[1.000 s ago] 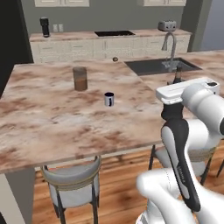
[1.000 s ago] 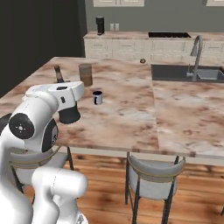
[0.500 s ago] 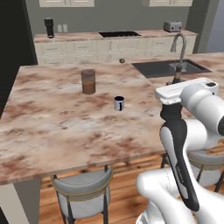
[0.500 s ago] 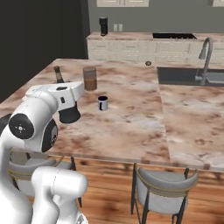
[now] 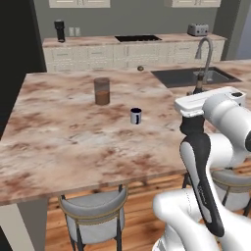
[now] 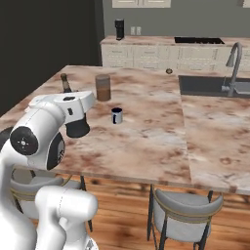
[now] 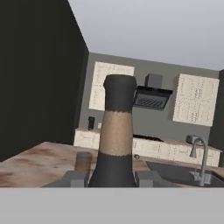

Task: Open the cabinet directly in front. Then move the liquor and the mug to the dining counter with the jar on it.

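On the wide marble counter (image 5: 59,142) the jar (image 5: 102,91) stands well in from every edge, and the mug (image 5: 136,115) sits near it, a little closer to the near edge, the two apart with bare marble between them. Around both there is plenty of open slab: a broad stretch runs toward the near edge above the stools (image 5: 93,213), and more lies off toward the dark wall side. To the far right the sink (image 6: 215,85) is let into the top, its tap (image 6: 233,66) arching over it.

The pincer (image 7: 113,178) has the bottle (image 7: 114,140) between its fingers (image 7: 74,178), part closed on the dark body (the neck and cap rise straight up in front of the hand camera). From the right base camera the bottle's neck (image 6: 65,83) pokes up behind the arm's white wrist, in line with the counter's left corner but well away from it.

Along the back wall a narrower counter (image 5: 132,40) carries a toaster (image 5: 197,30) and a dark canister (image 5: 60,30).
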